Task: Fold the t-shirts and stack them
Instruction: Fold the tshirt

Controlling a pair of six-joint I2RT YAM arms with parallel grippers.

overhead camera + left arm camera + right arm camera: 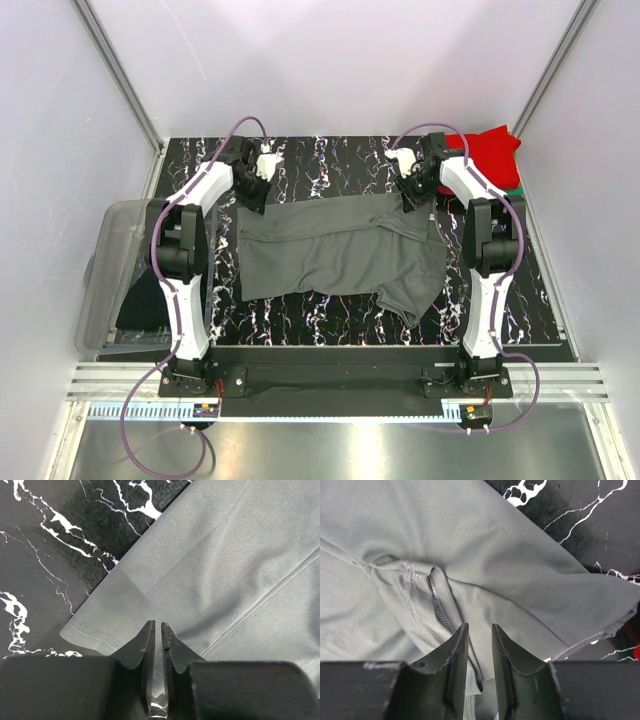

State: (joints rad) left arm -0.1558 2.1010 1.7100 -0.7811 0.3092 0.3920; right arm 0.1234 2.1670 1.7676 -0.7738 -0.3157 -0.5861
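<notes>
A dark grey t-shirt [330,250] lies spread out and rumpled on the black marble table [330,160], with one sleeve trailing toward the near right. My left gripper [256,197] is at its far left corner; in the left wrist view the gripper [155,625] is nearly shut above the cloth [225,555] near a hemmed edge. My right gripper [411,200] is at the far right part of the shirt; in the right wrist view the gripper [479,626] is part open over a bunched fold of the cloth [470,540] beside a seam. A red t-shirt [495,150] lies on a green one [516,186] at the far right corner.
A clear plastic tub [108,250] stands on the table's left side with black cloth [145,300] in it. Grey walls close in the back and both sides. Bare marble shows on the far side of the shirt and on its near side.
</notes>
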